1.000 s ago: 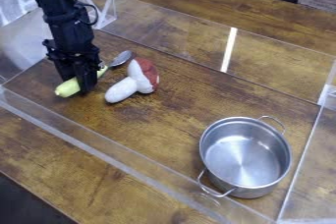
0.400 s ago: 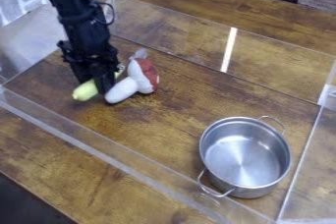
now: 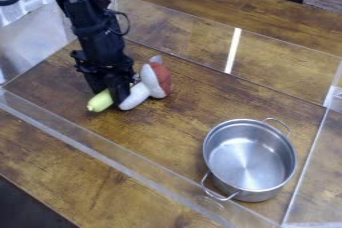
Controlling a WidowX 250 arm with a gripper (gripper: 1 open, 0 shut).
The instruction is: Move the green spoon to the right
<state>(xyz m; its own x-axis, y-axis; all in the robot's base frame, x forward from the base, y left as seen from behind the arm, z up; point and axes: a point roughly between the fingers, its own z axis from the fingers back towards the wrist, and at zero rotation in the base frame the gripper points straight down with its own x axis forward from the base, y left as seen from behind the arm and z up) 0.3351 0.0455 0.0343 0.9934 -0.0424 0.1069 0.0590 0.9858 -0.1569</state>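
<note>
The green spoon (image 3: 100,100) lies low on the wooden table, its yellow-green handle end showing at the lower left of my gripper (image 3: 112,84). The gripper points down and is shut on the spoon's handle. The spoon's silver bowl is mostly hidden behind the mushroom toy. A white-and-red mushroom-shaped toy (image 3: 144,86) lies right beside the gripper on its right, touching or nearly touching it.
A steel pot (image 3: 249,159) with two handles stands at the front right. Clear acrylic walls (image 3: 94,150) ring the wooden work area, with one along the front and another at the right edge.
The gripper has carried the spoon to the right and a little toward the front. The mushroom toy has shifted to the right along with it.
</note>
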